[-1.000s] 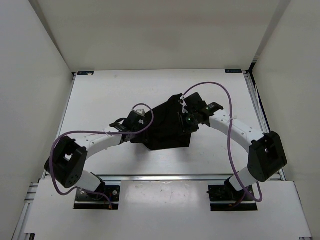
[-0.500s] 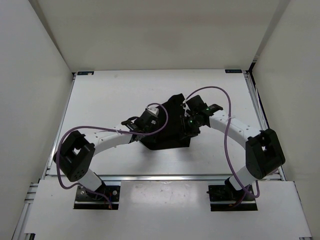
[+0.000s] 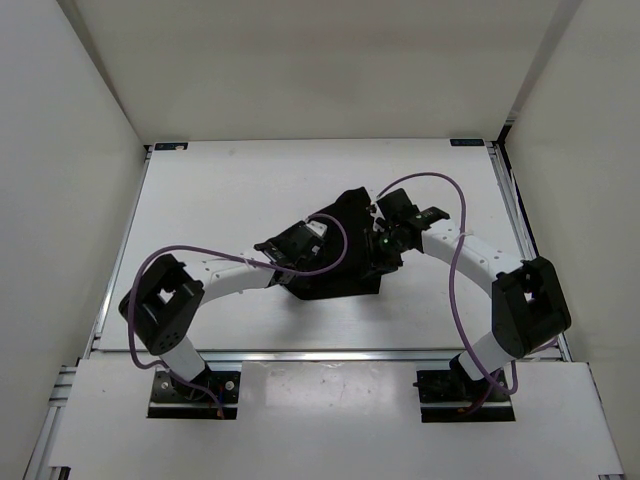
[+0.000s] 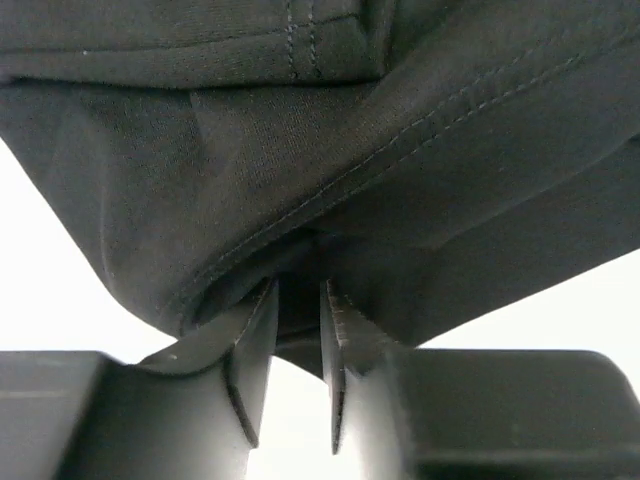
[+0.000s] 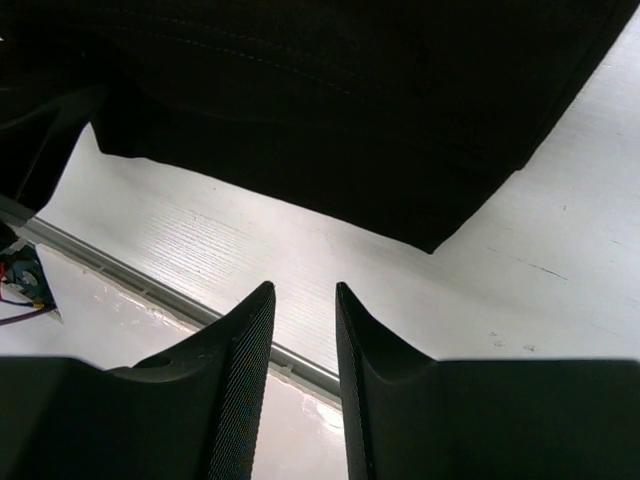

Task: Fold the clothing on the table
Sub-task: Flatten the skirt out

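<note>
Black clothing (image 3: 335, 282) bunched mid tabletop (image 3: 220, 190); left claw (image 4: 297, 290) pinches hem fold, likely to carry it over; right claw (image 5: 305, 290) jaws apart, empty, poised by its edge

Black clothing (image 5: 330, 110) filling the top, from 9 to 2 o'clock, one corner pointing toward 4. White table (image 5: 520, 290) below it. Metal rail (image 5: 120, 270) slanting from 9 toward 6. Right tool (image 5: 303, 290) at 6 o'clock, jaws parted, nothing between.

Clothing (image 3: 336, 280): one. Table (image 3: 220, 195): one. Pincers: two, left pincer (image 4: 298, 292), right pincer (image 5: 304, 292).
</note>
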{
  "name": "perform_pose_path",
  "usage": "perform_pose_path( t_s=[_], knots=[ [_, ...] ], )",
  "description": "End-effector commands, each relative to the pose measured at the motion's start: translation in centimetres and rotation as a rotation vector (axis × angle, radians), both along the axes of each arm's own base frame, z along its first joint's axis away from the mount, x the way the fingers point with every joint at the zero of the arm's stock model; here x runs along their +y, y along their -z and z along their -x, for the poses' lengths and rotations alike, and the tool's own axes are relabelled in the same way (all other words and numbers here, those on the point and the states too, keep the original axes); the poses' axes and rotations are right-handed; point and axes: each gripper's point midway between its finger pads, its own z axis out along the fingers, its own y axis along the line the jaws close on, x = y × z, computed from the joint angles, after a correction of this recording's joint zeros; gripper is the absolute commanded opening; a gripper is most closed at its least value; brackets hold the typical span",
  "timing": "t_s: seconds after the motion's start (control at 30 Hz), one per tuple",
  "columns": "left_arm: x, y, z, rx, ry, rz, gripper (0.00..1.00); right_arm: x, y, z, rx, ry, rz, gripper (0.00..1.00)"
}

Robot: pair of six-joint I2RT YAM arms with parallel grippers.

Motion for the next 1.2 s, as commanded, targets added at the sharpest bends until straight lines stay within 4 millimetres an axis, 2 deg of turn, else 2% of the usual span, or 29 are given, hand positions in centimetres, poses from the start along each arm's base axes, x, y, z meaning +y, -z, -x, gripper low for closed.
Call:
perform_pose_path(
  t_s=[0.0, 0.07, 0.13, 0.2, 0.27, 0.37, 0.6, 0.67, 0.7, 0.77, 0.8, 0.87, 0.9, 1.07, 1.1, 1.17],
  knots=[
    [0.2, -0.1, -0.7, -0.027, 0.016, -0.028, 0.33, 0.4, -0.5, 0.1, -0.001, 0.003, -0.03, 0.36],
    [0.3, 0.5, -0.5, -0.011, 0.023, -0.038, 0.26, 0.5, -0.7, 0.0, -0.005, 0.005, -0.031, 0.36],
    [0.4, 0.6, -0.4, -0.003, 0.026, -0.041, 0.08, 0.3, -0.4, 0.1, 0.002, 0.01, -0.022, 0.36],
    [0.3, 0.2, -0.5, -0.007, 0.022, -0.015, 0.0, 0.5, -0.6, 0.0, -0.012, 0.009, -0.022, 0.35],
    [0.5, -0.6, -0.7, -0.017, 0.017, 0.001, 0.0, 0.6, -1.1, -0.2, -0.02, 0.016, -0.04, 0.35],
    [0.4, -2.3, -1.2, -0.037, 0.014, 0.031, 0.0, 0.7, -0.7, -0.1, -0.001, 0.016, -0.042, 0.34],
    [0.8, -8.3, -1.4, -0.111, -0.033, 0.174, 0.0, 1.7, -0.6, 0.1, 0.005, 0.0, -0.054, 0.35],
    [1.5, -10.4, -1.0, -0.141, -0.059, 0.237, 0.0, 1.9, 0.0, 0.0, 0.023, 0.001, -0.06, 0.36],
    [1.8, -10.4, -0.8, -0.137, -0.074, 0.253, 0.0, 2.1, 0.1, 0.2, 0.026, -0.013, -0.069, 0.34],
    [2.8, -12.1, -0.4, -0.157, -0.099, 0.318, 0.0, 2.2, 0.8, 0.2, 0.045, -0.014, -0.059, 0.34],
    [3.0, -11.9, -0.1, -0.15, -0.109, 0.326, 0.0, 2.6, 1.0, -0.1, 0.045, -0.027, -0.061, 0.34],
    [3.7, -12.8, 0.2, -0.157, -0.125, 0.371, 0.0, 2.4, 2.7, -0.7, 0.088, -0.019, -0.029, 0.33],
    [4.0, -12.4, 0.5, -0.144, -0.135, 0.372, 0.0, 2.5, 2.6, -1.1, 0.089, -0.018, -0.029, 0.32],
    [5.2, -12.6, 1.7, -0.133, -0.16, 0.428, 0.0, 1.5, 5.7, -3.6, 0.134, 0.037, 0.01, 0.3],
    [5.6, -12.4, 2.0, -0.122, -0.17, 0.432, 0.0, 1.5, 5.4, -4.3, 0.11, 0.043, 0.008, 0.29],
    [5.8, -12.2, 2.5, -0.098, -0.172, 0.461, 0.0, 1.0, 6.3, -5.0, 0.12, 0.052, 0.024, 0.3]
  ],
)
